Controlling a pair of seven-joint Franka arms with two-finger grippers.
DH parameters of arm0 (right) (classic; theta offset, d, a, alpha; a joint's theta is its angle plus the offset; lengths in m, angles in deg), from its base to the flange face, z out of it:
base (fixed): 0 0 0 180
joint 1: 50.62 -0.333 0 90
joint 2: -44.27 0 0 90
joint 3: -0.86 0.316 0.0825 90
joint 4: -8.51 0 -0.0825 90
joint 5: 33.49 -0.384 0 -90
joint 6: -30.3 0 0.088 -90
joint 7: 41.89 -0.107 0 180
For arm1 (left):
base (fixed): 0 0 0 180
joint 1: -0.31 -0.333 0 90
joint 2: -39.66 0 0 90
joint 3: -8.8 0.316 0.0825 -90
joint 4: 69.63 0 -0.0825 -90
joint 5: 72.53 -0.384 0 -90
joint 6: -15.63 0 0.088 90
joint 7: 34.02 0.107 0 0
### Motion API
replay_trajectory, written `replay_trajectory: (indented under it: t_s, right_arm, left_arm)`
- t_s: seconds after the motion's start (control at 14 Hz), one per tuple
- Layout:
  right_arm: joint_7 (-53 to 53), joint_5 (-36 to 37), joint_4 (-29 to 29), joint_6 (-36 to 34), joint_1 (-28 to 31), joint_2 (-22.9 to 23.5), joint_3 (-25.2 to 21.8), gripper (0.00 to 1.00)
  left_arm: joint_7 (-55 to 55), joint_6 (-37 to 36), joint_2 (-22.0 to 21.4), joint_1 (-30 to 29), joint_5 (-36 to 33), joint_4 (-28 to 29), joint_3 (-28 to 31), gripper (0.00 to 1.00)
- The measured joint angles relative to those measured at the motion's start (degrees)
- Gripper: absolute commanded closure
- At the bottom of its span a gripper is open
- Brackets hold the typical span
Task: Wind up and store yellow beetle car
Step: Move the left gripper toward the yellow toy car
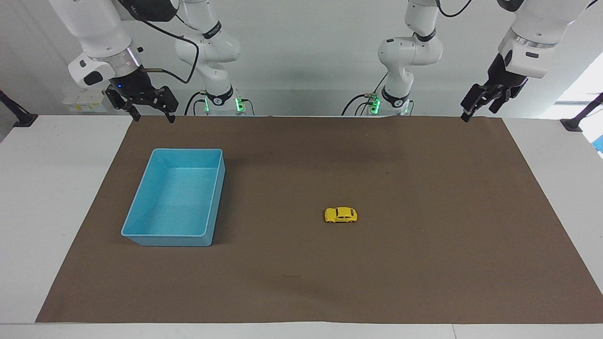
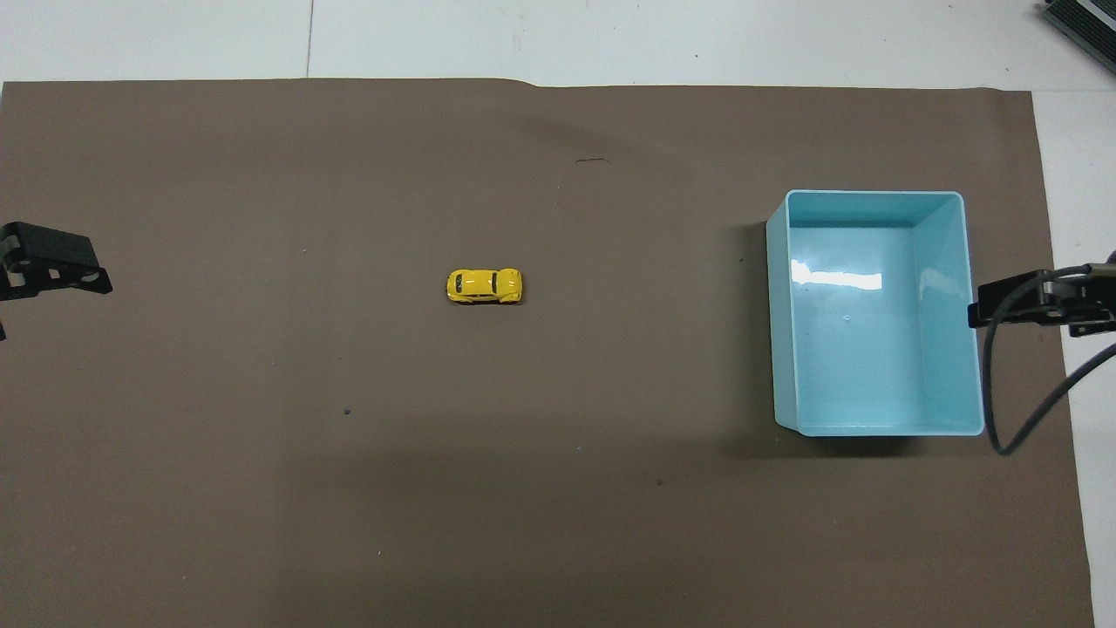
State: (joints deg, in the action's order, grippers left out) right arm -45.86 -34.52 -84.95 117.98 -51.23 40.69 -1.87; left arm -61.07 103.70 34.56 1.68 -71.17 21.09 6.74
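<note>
Yellow beetle car (image 1: pixel 340 215) sits on its wheels on the brown mat (image 1: pixel 424 263), just right of centre in the facing view and a bit left of centre in the overhead view (image 2: pixel 485 286), lying sideways across the frame. Nothing touches it. Light-blue bin (image 1: pixel 175 197) stands on the mat at mid-left of the facing view, well apart from the car, toward the right arm's end.

Right gripper (image 1: pixel 150 117) hangs at upper left of the facing view, over the mat's edge by the bin, fingers spread, holding nothing. Left gripper (image 1: pixel 476 109) hangs at upper right over the mat's corner, pointing down, jaws released, also w/o load. In the overhead view only its tip (image 2: pixel 52 260) shows at the left edge.
</note>
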Motion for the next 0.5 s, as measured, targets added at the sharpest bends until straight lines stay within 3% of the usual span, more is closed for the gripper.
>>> replay_trajectory:
  t_s: [0.5]
  right_arm:
    - [0.0, 0.0, 0.0, 0.0, 0.0, 0.0, 0.0, 0.0]
  left_arm:
    - [-19.67, -0.68, 0.0, 0.0, 1.2, 0.03, -0.28, 0.0]
